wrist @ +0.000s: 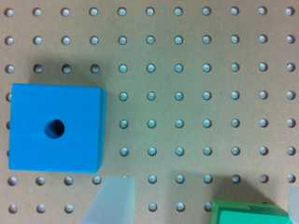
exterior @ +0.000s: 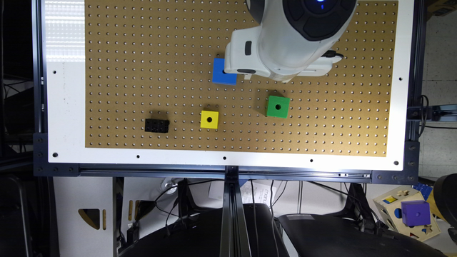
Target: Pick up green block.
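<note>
A bright green cube with a dark round hole (exterior: 277, 106) sits on the brown pegboard (exterior: 142, 71), untouched — the white gripper (wrist: 198, 200) hovers above, fingers spread apart, with a larger blue holed cube (wrist: 55, 127) nearby (yellow holed cube (exterior: 209, 119) well apart).

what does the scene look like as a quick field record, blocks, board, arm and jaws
surface: brown pegboard in a white frame
green block: on the board, untouched, hole in top face
blue block: on the board, partly under the arm in the exterior view
yellow block: toward the exterior view's left of the green block
black piece: furthest toward the exterior view's left
arm: white wrist above the board, between blue and green blocks
jaws: gripper open, nothing held
task state: green block not yet grasped
</note>
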Available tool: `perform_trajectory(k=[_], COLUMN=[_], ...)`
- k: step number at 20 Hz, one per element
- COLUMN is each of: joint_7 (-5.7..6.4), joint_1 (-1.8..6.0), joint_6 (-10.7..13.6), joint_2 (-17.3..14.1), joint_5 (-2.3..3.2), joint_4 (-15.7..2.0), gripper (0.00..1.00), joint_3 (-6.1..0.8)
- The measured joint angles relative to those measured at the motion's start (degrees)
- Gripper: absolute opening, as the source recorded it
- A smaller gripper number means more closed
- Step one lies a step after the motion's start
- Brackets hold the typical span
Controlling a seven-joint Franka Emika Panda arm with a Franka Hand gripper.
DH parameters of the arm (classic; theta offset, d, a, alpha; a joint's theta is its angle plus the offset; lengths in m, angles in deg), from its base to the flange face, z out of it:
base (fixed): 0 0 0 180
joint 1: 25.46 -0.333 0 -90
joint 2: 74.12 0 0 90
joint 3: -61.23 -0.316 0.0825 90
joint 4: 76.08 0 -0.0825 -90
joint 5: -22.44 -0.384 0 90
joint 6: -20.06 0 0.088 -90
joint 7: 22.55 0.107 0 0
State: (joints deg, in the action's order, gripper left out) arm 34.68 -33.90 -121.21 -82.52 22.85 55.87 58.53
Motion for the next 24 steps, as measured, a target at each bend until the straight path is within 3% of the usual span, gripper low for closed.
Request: perform_trajectory(k=[7,15,18,22,24], joint_7=[-0.18,-0.11,-0.10,-0.10,-0.04], joint_1=[-0.03,-0.03,-0.03,-0.03,-0.08], joint_6=[0.00,0.00,-0.13,-2.86,-3.53], joint_2=[-0.01,-2.35,-4.42,-9.09,-11.01], joint_5=[0.00,-0.01,-0.01,-0.01,-0.02], joint_4=[-0.25,-3.88,-5.37,-7.00,-8.66], gripper=[1.00,1.00,1.00,1.00,1.00], joint_3=[-0.17,-1.13,-1.23,-1.25,-1.52])
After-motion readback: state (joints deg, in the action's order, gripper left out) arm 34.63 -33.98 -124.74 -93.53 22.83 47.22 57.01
